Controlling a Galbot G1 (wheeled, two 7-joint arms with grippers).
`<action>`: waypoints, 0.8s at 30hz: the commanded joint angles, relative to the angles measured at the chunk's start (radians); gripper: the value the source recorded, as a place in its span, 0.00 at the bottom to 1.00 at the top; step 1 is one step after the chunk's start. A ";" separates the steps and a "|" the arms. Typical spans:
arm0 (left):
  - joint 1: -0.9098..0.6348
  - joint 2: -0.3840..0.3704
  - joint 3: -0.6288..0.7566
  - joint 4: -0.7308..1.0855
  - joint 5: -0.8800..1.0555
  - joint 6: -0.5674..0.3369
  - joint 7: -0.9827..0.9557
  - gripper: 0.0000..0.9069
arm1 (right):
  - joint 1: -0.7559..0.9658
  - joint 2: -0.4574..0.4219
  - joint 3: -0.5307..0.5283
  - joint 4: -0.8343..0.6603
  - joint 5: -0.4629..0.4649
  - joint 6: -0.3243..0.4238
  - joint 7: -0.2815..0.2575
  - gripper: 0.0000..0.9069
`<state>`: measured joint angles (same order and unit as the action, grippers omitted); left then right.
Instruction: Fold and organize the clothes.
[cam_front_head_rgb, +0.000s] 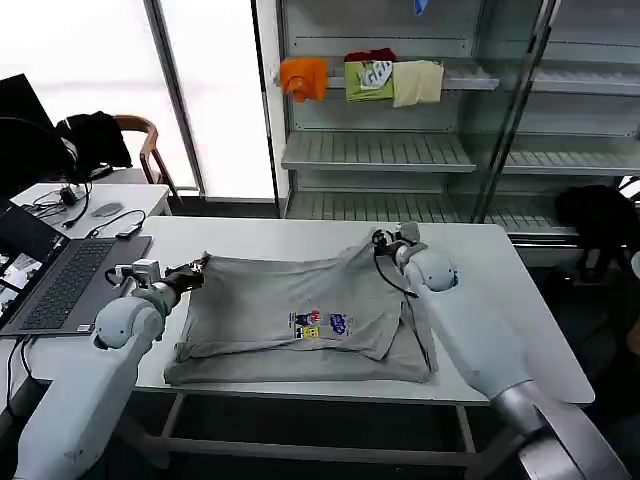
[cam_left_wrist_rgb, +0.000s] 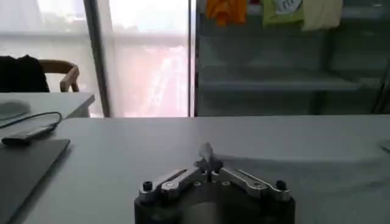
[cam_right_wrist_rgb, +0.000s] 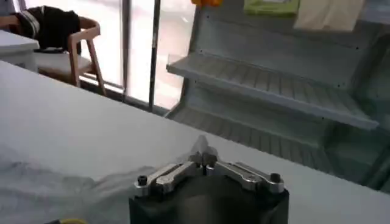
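Mid-fold: the grey T-shirt (cam_front_head_rgb: 300, 320) lies at the table's (cam_front_head_rgb: 520, 310) centre, its near half already doubled. The left gripper (cam_front_head_rgb: 197, 268) at ten o'clock and right gripper (cam_front_head_rgb: 383, 240) at one o'clock each pinch a far corner; the remaining folds and stowing are judged still to come.

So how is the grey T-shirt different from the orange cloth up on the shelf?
The grey T-shirt lies spread on the white table, pinched by the left gripper and right gripper; the orange cloth hangs untouched off the shelf. The T-shirt looks much bigger and has a chest print. Both are soft garments.
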<state>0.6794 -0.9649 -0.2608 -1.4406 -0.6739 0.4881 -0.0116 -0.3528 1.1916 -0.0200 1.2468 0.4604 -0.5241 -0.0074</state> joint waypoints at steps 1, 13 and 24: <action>0.186 0.073 -0.072 -0.228 -0.010 -0.012 -0.044 0.01 | -0.190 -0.160 0.029 0.371 0.094 -0.021 0.050 0.00; 0.404 0.080 -0.154 -0.456 0.020 0.069 -0.144 0.02 | -0.456 -0.272 0.114 0.620 0.097 -0.017 0.069 0.00; 0.482 0.058 -0.192 -0.483 0.066 0.065 -0.159 0.02 | -0.570 -0.311 0.165 0.720 0.098 -0.017 0.073 0.00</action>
<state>1.0449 -0.9052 -0.4178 -1.8300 -0.6412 0.5365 -0.1476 -0.8000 0.9248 0.1146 1.8427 0.5479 -0.5397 0.0597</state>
